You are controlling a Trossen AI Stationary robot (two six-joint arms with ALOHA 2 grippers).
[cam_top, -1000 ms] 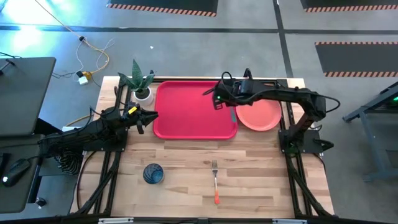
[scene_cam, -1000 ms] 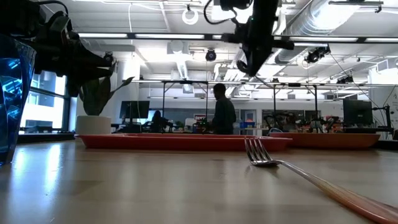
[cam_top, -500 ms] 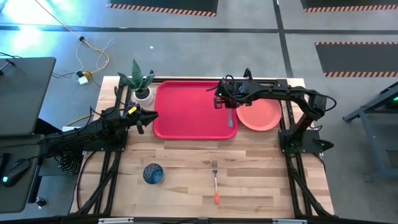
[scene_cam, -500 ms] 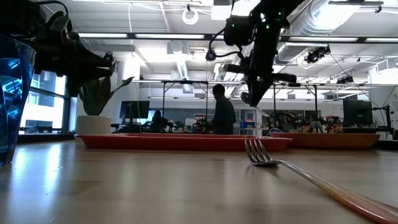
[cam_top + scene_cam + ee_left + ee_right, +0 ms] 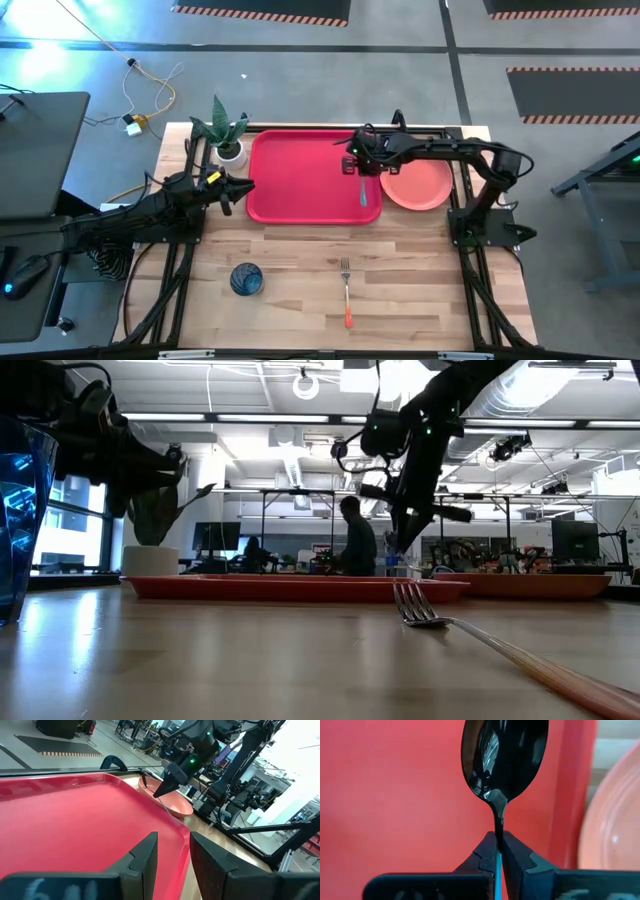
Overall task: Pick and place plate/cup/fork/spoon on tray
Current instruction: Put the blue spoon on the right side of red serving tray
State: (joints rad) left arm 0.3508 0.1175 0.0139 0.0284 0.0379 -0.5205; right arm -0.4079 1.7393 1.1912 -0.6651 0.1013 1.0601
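Observation:
My right gripper [image 5: 361, 170] is over the right part of the red tray [image 5: 300, 180] and is shut on the spoon [image 5: 504, 757]. The spoon's bowl [image 5: 364, 196] points toward the table's far edge. The salmon plate [image 5: 420, 186] lies on the table just right of the tray. The fork [image 5: 346, 292] with the orange-red handle lies on the wood near the front. The blue cup [image 5: 246, 278] stands at the front left. My left gripper [image 5: 238, 190] is open and empty at the tray's left rim. My right gripper pinches the spoon's teal handle [image 5: 497, 868] between its two fingers [image 5: 486, 854], just behind the thin neck. The spoon sticks out across the fingers, bowl away from them. The fingers slant down toward the table's near side. Whether the bowl touches the tray I cannot tell.
A white pot with a green plant [image 5: 226, 138] stands at the tray's far left corner. Bare wood lies between the tray and the fork. A person [image 5: 356, 546] shows in the room behind the table.
My right gripper has come down toward the tray with the spoon and shifted a little toward the table's left, so the spoon's handle end now lies over the tray's right part instead of its right rim. It has stayed shut on the spoon.

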